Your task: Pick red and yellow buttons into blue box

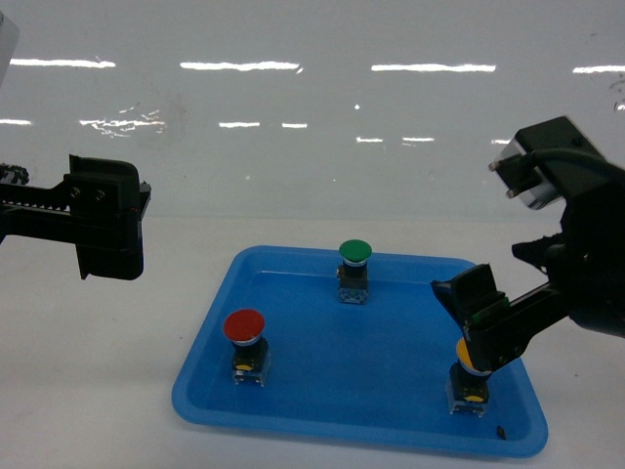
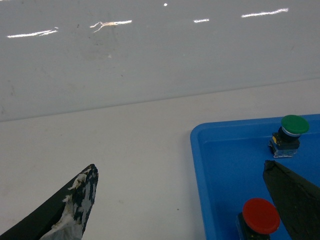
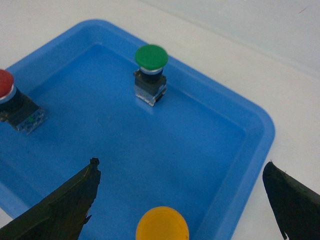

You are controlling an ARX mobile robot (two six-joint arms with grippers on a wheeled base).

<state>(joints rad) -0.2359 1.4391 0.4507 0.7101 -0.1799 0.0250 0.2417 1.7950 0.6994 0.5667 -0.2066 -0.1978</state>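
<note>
- Our right gripper (image 3: 180,200), jaws wide, hovers over the yellow button (image 3: 162,223), near right in the tray (image 1: 322,430).
- Button looks light, rigid; we grip its blocky body.
- Left gripper (image 2: 185,200) wide too.

Yellow button (image 3: 162,223) upright, centered between my right fingers (image 3: 60,205), just below them. Red button (image 2: 260,216) upright, well below and to the right of my left gripper.

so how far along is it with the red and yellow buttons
Nothing is done yet: the red button and yellow button both stand in the shallow blue tray. The right gripper is open, jaws either side of the yellow cap. The left gripper hangs open. Both pickups remain.
</note>
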